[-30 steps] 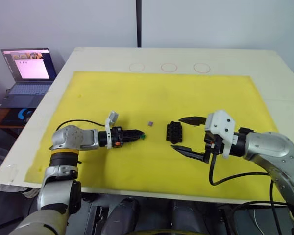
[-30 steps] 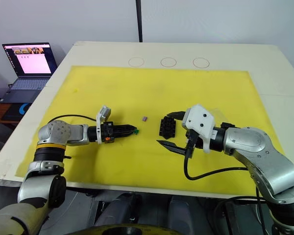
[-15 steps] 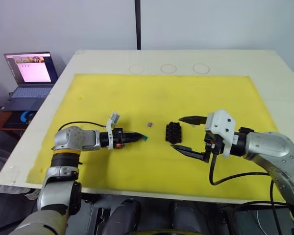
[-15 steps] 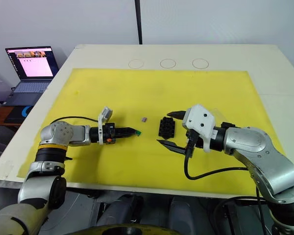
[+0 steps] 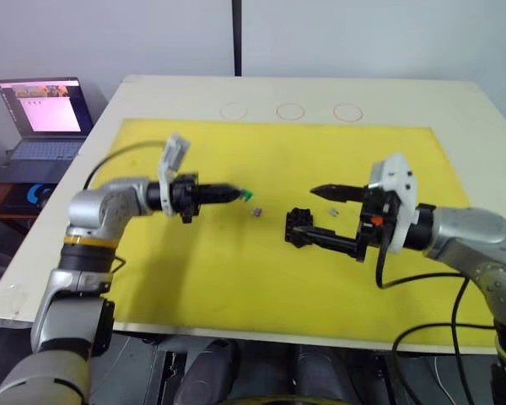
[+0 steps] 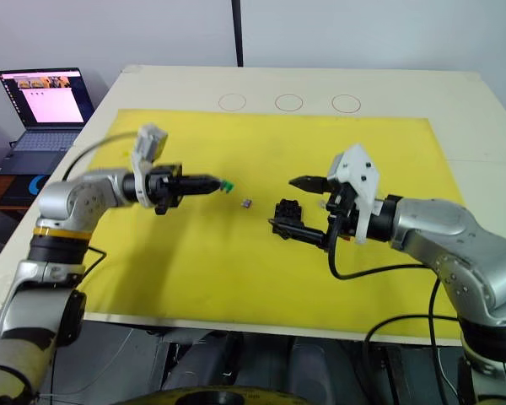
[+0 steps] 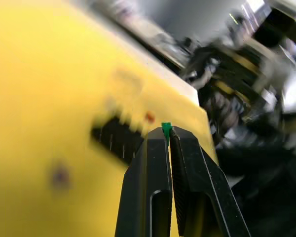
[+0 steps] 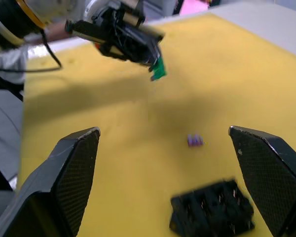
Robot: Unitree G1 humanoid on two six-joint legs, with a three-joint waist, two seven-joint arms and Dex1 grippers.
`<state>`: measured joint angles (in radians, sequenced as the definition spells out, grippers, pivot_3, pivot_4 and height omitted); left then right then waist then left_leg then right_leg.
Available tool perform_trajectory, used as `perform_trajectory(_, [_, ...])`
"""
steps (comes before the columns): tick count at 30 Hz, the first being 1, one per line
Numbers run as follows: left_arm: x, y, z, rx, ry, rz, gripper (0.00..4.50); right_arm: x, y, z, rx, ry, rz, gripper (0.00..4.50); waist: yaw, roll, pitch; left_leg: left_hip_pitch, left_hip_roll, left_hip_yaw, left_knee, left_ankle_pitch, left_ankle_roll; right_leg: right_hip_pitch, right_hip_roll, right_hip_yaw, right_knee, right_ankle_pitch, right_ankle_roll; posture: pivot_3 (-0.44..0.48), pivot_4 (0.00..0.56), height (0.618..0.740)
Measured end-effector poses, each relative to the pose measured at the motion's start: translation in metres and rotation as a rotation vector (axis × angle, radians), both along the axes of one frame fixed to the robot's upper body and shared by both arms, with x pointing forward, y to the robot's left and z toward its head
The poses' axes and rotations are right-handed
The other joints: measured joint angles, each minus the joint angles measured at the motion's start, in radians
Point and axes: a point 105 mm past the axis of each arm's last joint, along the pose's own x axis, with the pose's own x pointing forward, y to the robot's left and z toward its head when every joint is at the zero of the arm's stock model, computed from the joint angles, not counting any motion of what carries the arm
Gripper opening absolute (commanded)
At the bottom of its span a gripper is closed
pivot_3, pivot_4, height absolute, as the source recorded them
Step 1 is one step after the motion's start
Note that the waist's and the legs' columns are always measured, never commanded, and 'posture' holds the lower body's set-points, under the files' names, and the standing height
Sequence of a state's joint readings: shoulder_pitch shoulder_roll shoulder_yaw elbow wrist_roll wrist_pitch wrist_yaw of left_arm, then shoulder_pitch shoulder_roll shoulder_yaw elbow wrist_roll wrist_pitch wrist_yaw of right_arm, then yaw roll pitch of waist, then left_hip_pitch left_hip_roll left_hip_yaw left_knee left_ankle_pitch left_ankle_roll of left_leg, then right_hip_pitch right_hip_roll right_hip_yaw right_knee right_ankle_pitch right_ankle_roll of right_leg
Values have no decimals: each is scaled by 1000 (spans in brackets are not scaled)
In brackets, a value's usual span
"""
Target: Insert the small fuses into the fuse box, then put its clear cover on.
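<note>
My left gripper [image 5: 234, 194] is shut on a small green fuse [image 5: 247, 197], held in the air above the yellow mat [image 5: 194, 270], left of the fuse box. The black fuse box [image 5: 297, 225] lies mid-mat, and a greyish-purple fuse [image 5: 256, 210] lies loose just left of it. My right gripper [image 5: 312, 213] is open and empty; its lower finger reaches to the box's right side and its upper finger hangs behind the box. The right wrist view looks between the open fingers [image 8: 71, 170] at the box [image 8: 212, 208], the purple fuse [image 8: 194, 140] and the green fuse [image 8: 159, 70]. The clear cover lies to the right of the box.
The yellow mat covers most of a cream table [image 5: 481, 143]. Three drawn circles [image 5: 291, 110] sit near the table's far edge. An open laptop [image 5: 38, 118] stands beyond the table's left side.
My left arm has lifted off the mat with the green fuse. My right gripper has turned and moved in closer to the fuse box, still open.
</note>
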<state>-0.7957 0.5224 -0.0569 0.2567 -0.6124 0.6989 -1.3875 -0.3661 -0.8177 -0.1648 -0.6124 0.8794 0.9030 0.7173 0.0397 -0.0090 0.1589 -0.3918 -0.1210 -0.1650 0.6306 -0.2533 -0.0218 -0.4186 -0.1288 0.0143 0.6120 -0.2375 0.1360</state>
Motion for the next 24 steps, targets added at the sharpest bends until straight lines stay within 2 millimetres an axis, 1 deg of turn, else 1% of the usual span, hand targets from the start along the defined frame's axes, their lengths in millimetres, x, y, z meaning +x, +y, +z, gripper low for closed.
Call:
perform_trajectory(1, [-1,-4,2,-1,-37,-18,0,0,0,1,3,6,3,3784,-1,0,0,0,0,0,0,-3,5,0,0,0,0,0,0,0,150,740])
perform_trajectory(2, [-1,-8,4,-16,-73,-36,0,1,0,1,4,11,3,3530,-2,0,0,0,0,0,0,-3,6,0,0,0,0,0,1,0,150,740])
perform_trajectory(4, [-4,-17,4,-48,-133,-71,0,2,1,2,3,10,8,2829,-4,-1,1,0,0,0,0,-3,6,-1,0,0,0,1,2,0,150,740])
perform_trajectory(6, [-7,-21,6,-68,-217,-98,0,3,4,3,-2,8,16,2829,-12,-2,1,0,3,1,0,-2,4,-2,2,0,0,1,2,0,150,740])
perform_trajectory(7, [-8,-21,7,-68,-238,-103,0,3,4,3,-3,10,17,2575,-13,-2,1,0,3,1,0,-1,3,-2,3,0,0,1,2,0,150,740])
perform_trajectory(9, [-12,-21,7,-71,-282,-118,0,4,5,2,-6,16,21,2311,-19,-2,1,0,4,1,0,0,0,-2,4,0,0,1,2,0,150,740])
perform_trajectory(11, [-15,-22,7,-78,-315,-134,0,4,6,2,-7,12,24,1678,-26,-2,1,-1,4,1,0,0,1,-2,4,0,1,1,2,0,150,740])
perform_trajectory(13, [-17,-22,8,-74,-346,-147,0,5,6,4,-10,-6,24,1678,-29,-2,1,0,4,1,0,-3,5,-2,4,0,1,1,2,0,150,740])
perform_trajectory(18, [-20,-22,5,-60,-382,-161,0,6,10,0,-27,-10,32,1678,-28,-2,1,0,6,1,0,-2,4,-2,7,0,1,1,1,0,150,740])
perform_trajectory(24, [-23,-26,0,-33,-419,-201,0,7,16,-5,-46,-16,44,1678,-28,-2,1,0,6,1,0,-2,4,-2,7,0,2,1,1,0,150,740])
